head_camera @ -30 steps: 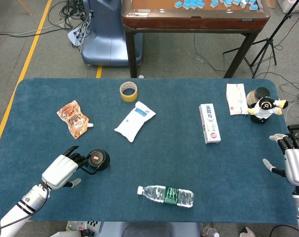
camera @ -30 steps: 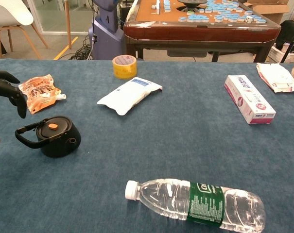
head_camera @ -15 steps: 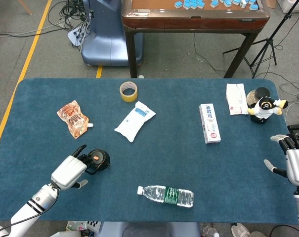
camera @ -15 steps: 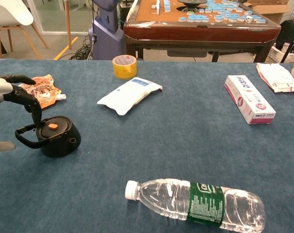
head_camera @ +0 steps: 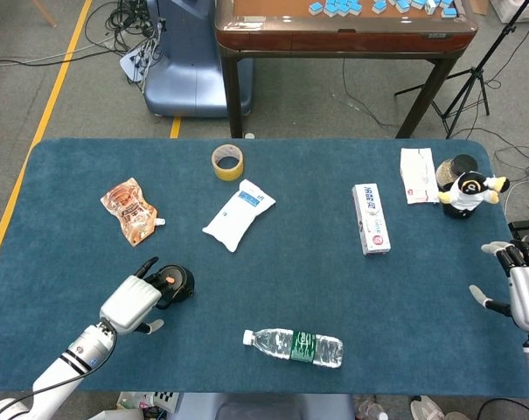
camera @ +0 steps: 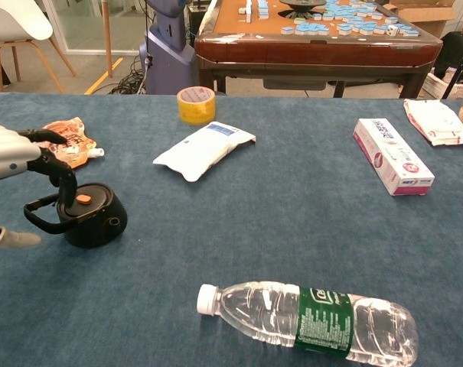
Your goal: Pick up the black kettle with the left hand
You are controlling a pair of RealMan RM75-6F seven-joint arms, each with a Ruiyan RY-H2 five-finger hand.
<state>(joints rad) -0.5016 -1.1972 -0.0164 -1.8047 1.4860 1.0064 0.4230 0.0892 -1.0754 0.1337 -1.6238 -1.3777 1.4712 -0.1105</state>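
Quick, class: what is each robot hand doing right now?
Left robot hand: open, fingers over the black kettle, not gripping.
Right robot hand: open, holding nothing.

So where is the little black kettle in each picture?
Head view: black kettle low on the left, by the left robot hand.
Chest view: black kettle at middle left, under the hand's fingers.
Shared landmark: the orange pouch lies just beyond it.

Illumination was bright, even and diffuse in both views, apparently from overhead, leaving only soft, short shadows beneath items on the dark blue felt-covered table (head_camera: 334, 289). The clear plastic water bottle with a green label (camera: 311, 321) carried small specular highlights, with no glare elsewhere. Focus was sharp across both views, with no motion blur and slight softness in the background.
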